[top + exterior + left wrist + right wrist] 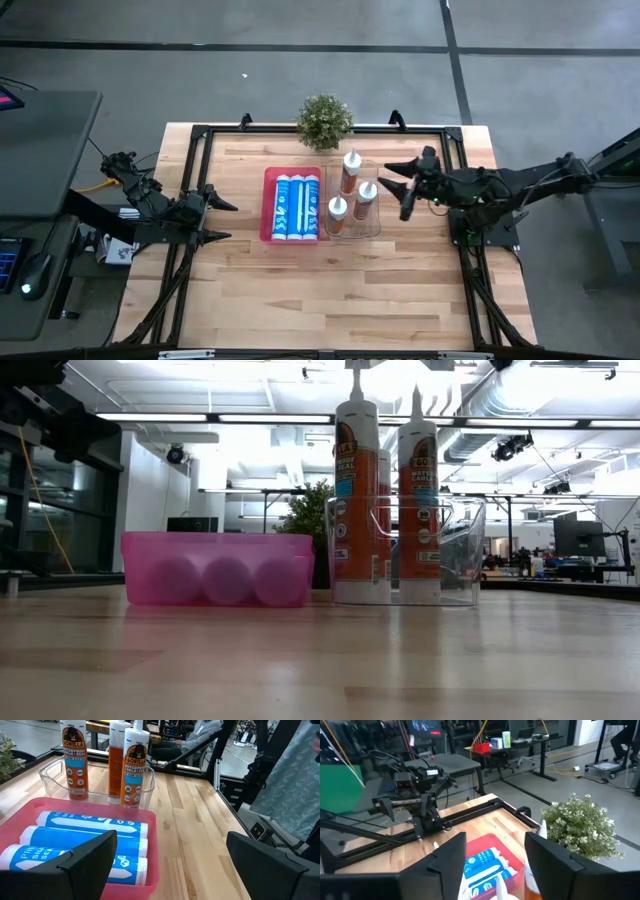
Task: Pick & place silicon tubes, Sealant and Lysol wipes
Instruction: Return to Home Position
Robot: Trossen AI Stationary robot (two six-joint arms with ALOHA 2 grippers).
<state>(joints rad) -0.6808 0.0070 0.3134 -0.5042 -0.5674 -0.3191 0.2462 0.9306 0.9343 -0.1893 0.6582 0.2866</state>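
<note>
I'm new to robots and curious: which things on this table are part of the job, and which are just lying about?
Part of the job: three blue silicone tubes, pink bin, three orange sealant tubes, transparent bin. No wipes in view.
Lying about: potted plant behind the bins.

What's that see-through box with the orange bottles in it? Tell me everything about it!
The transparent bin looks like clear, shiny plastic, with rounded corners and an open top. It sits flat on the wooden table, right beside the pink bin and near the small potted plant. Three orange sealant tubes stand upright inside it, white nozzles pointing up. Nothing else touches it.
</note>
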